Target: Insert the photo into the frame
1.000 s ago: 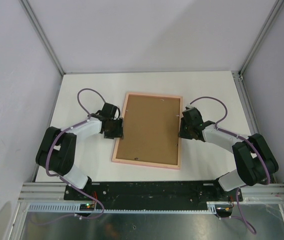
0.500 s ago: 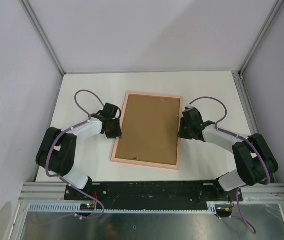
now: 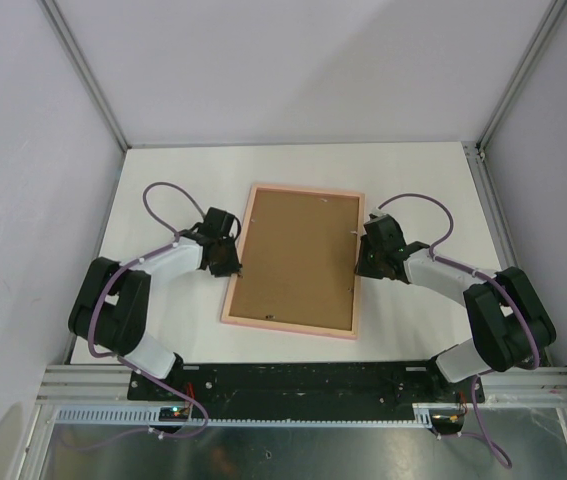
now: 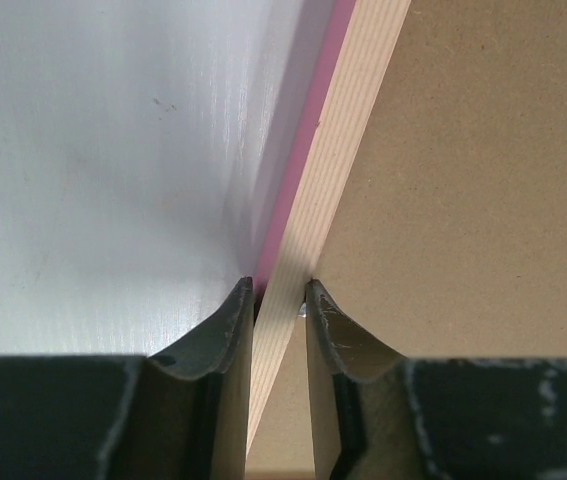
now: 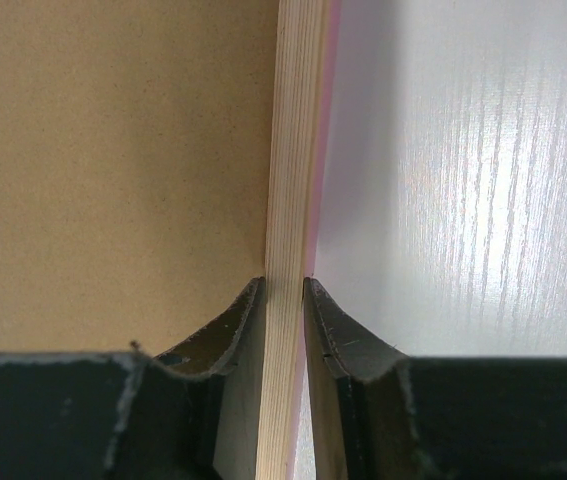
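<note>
The frame (image 3: 288,327) is lying flat and back side up in the middle of the table (image 3: 413,180). Its long axis is running away from the arm bases, with the far end leaning slightly right. Its thin rails are showing pale, striped wood grain with a pink outer face. Its opening is being filled by the plain brown backing board (image 3: 298,255), matte and fibrous. The photo is not being shown in any view, and whether it is lying beneath the board cannot be told. The frame is being held between the two arms, with neither one nearer. The left long rail is being pinched by the left gripper (image 4: 279,290) and the right long rail by the right gripper (image 5: 284,285), each closed tight on either side of its rail. Any lift or turn is judged to need both sides moved together.
</note>
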